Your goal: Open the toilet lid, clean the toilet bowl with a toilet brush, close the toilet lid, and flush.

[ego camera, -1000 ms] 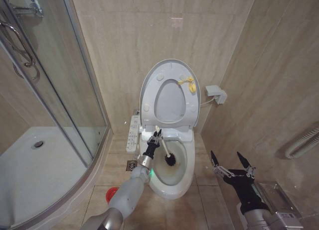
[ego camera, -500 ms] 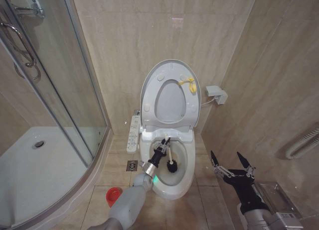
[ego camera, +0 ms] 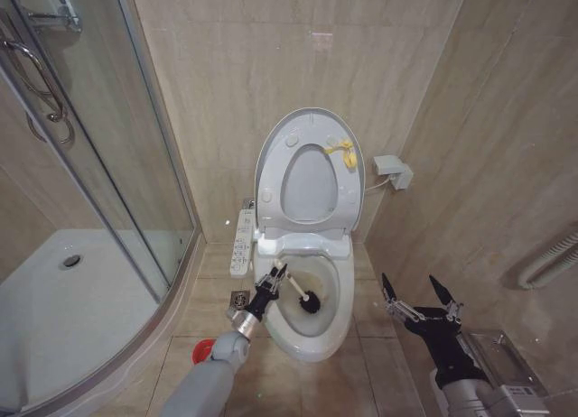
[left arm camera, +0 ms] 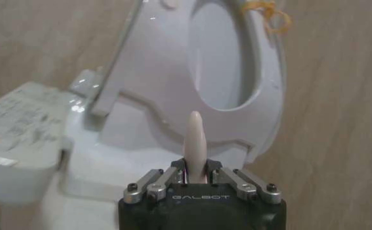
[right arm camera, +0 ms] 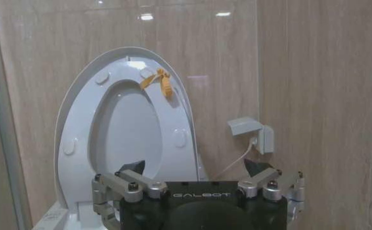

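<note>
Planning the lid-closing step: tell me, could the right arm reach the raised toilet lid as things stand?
Probably yes. The right end effector hangs open beside the toilet bowl, nothing between it and the upright toilet lid; the left end effector works lower, holding the toilet brush.

Even, warm indoor light from overhead, with glare patches on glossy surfaces.

In the head view the beige wall tiles (ego camera: pixel 226 92) carry a soft pinkish reflection high up, the raised toilet lid (ego camera: pixel 307 178) shines without harsh shadow, and the shower glass (ego camera: pixel 99 155) streaks with reflections. The left wrist view is soft: the toilet brush (left arm camera: pixel 194 143) handle and the lid behind are blurred. In the right wrist view ceiling lamps mirror as bright spots on the tiles.
</note>
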Robot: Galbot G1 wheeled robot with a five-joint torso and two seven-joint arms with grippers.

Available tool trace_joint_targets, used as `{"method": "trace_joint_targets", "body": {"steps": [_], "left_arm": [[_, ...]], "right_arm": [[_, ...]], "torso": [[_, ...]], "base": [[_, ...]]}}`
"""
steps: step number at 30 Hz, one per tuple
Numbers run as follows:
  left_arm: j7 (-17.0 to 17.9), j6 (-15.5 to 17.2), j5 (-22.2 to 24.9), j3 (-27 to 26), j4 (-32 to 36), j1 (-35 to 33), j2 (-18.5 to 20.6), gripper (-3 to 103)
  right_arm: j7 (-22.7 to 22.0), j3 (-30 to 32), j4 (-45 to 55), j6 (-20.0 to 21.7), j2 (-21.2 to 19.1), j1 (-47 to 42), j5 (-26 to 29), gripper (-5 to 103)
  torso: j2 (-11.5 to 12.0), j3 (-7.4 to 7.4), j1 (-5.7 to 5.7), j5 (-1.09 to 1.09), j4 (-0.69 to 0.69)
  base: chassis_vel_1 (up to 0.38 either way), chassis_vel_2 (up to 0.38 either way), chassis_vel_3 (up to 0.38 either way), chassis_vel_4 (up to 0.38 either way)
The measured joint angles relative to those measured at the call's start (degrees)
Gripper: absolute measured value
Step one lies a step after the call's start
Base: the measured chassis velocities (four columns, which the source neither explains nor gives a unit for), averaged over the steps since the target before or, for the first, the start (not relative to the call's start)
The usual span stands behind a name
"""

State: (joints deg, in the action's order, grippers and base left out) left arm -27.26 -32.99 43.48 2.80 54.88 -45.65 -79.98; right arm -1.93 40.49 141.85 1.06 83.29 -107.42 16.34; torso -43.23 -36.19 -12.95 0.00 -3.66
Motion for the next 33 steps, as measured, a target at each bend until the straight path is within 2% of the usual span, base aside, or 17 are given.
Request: {"method": "trace_joint_targets", "body": {"steps": [7, 13, 15, 21, 24, 25, 26, 28, 31, 33], "left_arm": [[2.63, 2.04, 5.77, 0.97, 4.20, -1.55, 0.15, 21], [4.93, 4.00, 12.53, 2.33, 6.49, -1.10, -1.84, 21], [5.24, 4.20, 13.15, 2.59, 6.57, -0.84, -2.28, 21], [4.55, 3.23, 8.41, 2.52, 3.97, -0.12, -2.75, 21], [3.54, 1.74, 2.48, 1.85, 1.78, 0.01, -2.23, 21], [3.54, 1.74, 2.48, 1.85, 1.78, 0.01, -2.23, 21], [3.11, 0.91, -0.58, 1.40, 0.92, 0.17, -2.08, 21], [2.79, 0.15, -2.82, 0.94, 0.10, 0.43, -2.20, 20], [2.87, 0.04, -2.46, 0.83, -0.08, 0.80, -2.78, 20], [3.09, 0.47, 0.55, 1.08, 0.22, 1.04, -3.44, 20]], "right_arm": [[0.00, 0.00, 0.00, 0.00, 0.00, 0.00, 0.00, 100], [0.00, 0.00, 0.00, 0.00, 0.00, 0.00, 0.00, 100], [-0.01, 0.00, 0.00, 0.00, 0.00, 0.00, 0.00, 100], [-0.01, 0.00, 0.00, 0.00, 0.00, 0.00, 0.00, 100], [0.00, 0.00, 0.00, 0.00, 0.00, 0.00, 0.00, 100], [0.00, 0.00, 0.00, 0.00, 0.00, 0.00, 0.00, 100], [0.00, 0.00, 0.00, 0.00, 0.00, 0.00, 0.00, 100], [0.00, 0.00, 0.00, 0.00, 0.00, 0.00, 0.00, 100], [0.00, 0.00, 0.00, 0.00, 0.00, 0.00, 0.00, 100], [0.00, 0.00, 0.00, 0.00, 0.00, 0.00, 0.00, 100]], "torso": [[0.01, 0.00, -0.01, 0.00, -0.02], [0.01, 0.00, -0.01, 0.02, -0.01], [0.01, 0.00, -0.01, 0.02, 0.00], [0.01, 0.01, -0.01, 0.01, 0.00], [0.00, 0.01, -0.01, 0.00, 0.01], [0.00, 0.01, -0.01, 0.00, 0.01], [0.00, 0.01, 0.00, 0.01, 0.01], [0.00, 0.01, 0.00, 0.00, 0.01], [0.00, 0.01, 0.00, 0.00, -0.02], [0.00, 0.00, -0.01, 0.01, -0.02]], "base": [[0.000, 0.000, 0.000, 0.000], [0.000, 0.000, 0.000, 0.000], [0.000, 0.000, 0.000, 0.000], [0.000, 0.000, 0.000, 0.000], [0.000, 0.000, 0.000, 0.000], [0.000, 0.000, 0.000, 0.000], [0.000, 0.000, 0.000, 0.000], [0.000, 0.000, 0.000, 0.000], [0.000, 0.000, 0.000, 0.000], [0.000, 0.000, 0.000, 0.000]]}}
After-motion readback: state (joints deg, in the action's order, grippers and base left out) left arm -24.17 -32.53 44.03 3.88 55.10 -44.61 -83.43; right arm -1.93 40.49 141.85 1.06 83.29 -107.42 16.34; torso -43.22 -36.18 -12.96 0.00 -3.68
